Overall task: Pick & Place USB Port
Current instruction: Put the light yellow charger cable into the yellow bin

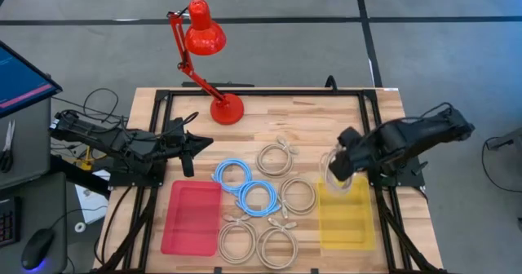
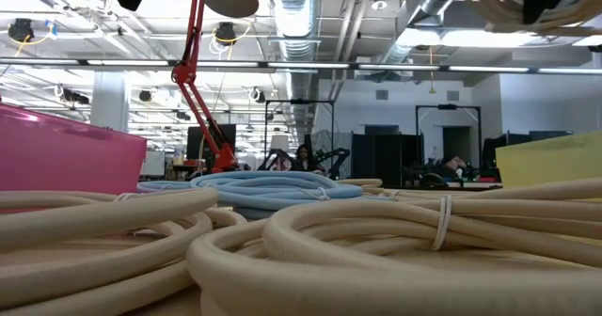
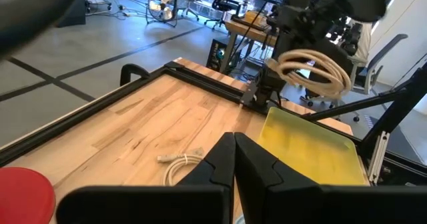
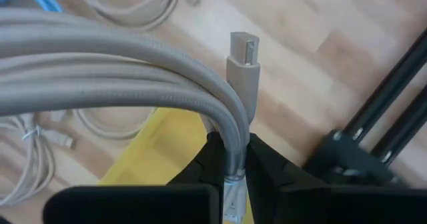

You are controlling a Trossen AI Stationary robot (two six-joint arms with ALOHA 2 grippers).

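right gripper hangs at the right of the high view over the yellow tray, its jaws pinched on a coiled beige usb cable lifted clear of the table; left gripper waits at the left, jaws closed and empty, near the pink tray

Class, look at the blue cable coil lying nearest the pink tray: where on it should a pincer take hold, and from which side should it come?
Probably from straight above, pinching across one stretch of the loop. The blue cable coil lies flat on the table, so its ring offers a thin bundle to straddle. Its side toward the lamp base looks best: bare wood there, while the other blue coil touches its opposite side.
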